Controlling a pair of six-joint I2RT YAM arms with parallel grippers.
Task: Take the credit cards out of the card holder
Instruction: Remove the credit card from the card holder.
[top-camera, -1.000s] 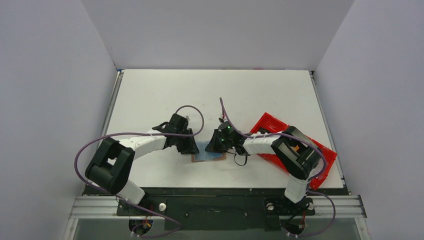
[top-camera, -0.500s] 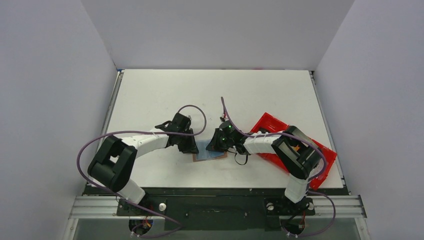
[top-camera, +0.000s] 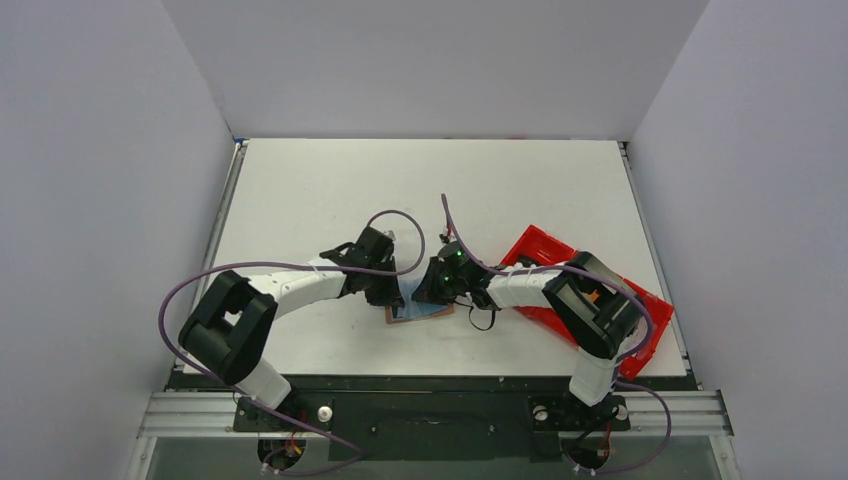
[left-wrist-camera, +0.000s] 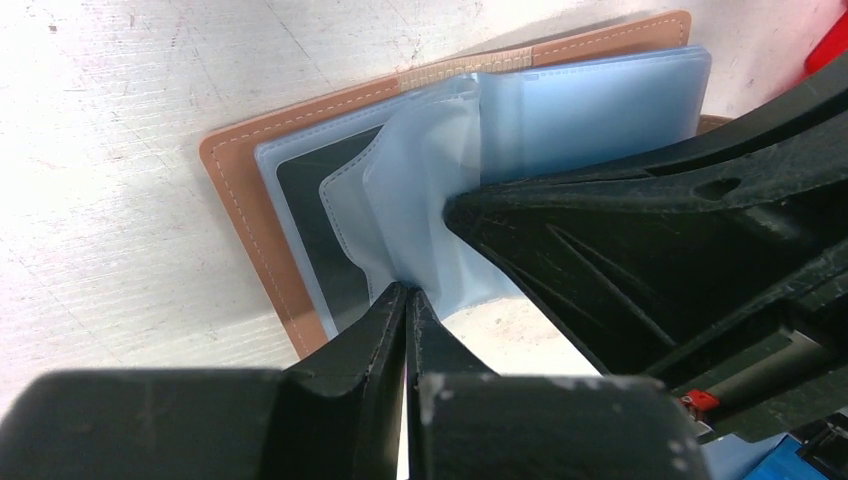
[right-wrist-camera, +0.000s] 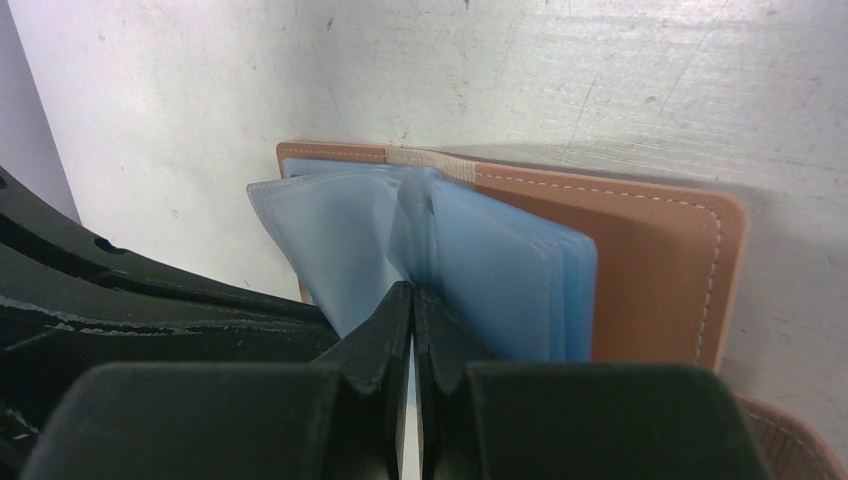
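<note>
left wrist | card holder (left-wrist-camera: 560, 110) open ahead | left pincer (left-wrist-camera: 405, 293) nips its edge

A white counter (top-camera: 330, 180), scuffed and finely scratched, lies under bright, even light. A plain pale grey left wall (top-camera: 100, 200), far wall (top-camera: 430, 60) and right wall (top-camera: 750, 200) enclose it. A metal rail (top-camera: 430, 412) runs along its near edge.

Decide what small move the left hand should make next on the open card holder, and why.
Probably lift the left hand slightly, peeling its pinched blue sleeve up: both hands are shut on sleeves, the right hand anchoring the card holder, and a dark card shows pocketed underneath.
</note>
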